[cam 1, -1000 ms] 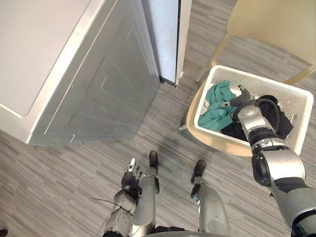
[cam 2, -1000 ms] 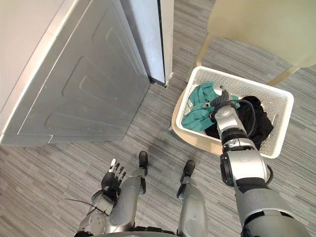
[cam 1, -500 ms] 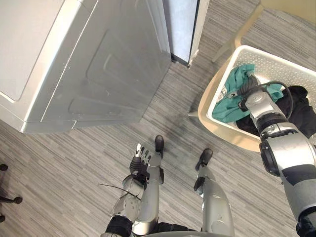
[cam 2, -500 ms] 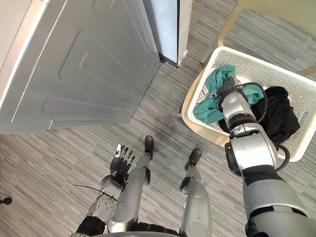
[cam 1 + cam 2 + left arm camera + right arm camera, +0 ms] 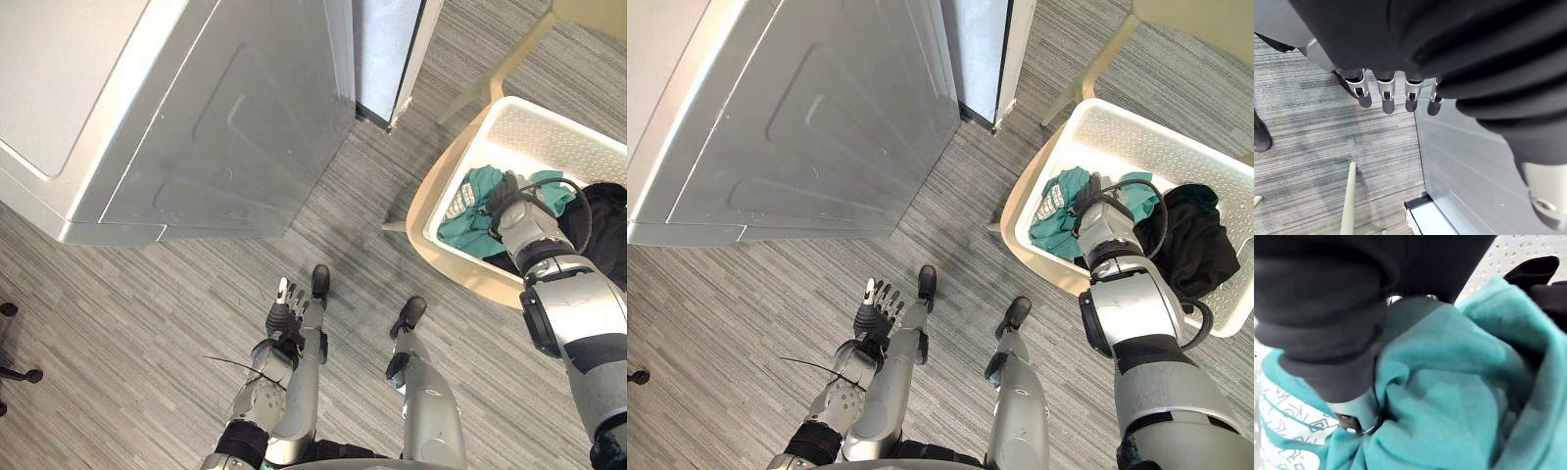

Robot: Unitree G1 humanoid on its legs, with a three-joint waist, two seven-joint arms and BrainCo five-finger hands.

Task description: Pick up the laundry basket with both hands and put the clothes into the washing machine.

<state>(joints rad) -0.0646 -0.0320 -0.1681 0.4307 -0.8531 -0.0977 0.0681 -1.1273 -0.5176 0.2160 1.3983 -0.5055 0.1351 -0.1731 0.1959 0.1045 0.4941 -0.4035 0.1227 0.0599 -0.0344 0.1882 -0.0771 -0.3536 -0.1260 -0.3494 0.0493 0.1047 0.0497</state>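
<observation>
Both eye views are shifting with the head, yet the right hand (image 5: 504, 192) is sinking deeper into the teal garment (image 5: 468, 223) inside the laundry basket (image 5: 549, 117) on the cream chair (image 5: 436, 235), its fingers hiding in cloth so their grip cannot be told. The left hand (image 5: 283, 311) is hanging low, fingers straight and empty, so a two-handed lift toward the washing machine (image 5: 235, 137) is not starting yet.
</observation>
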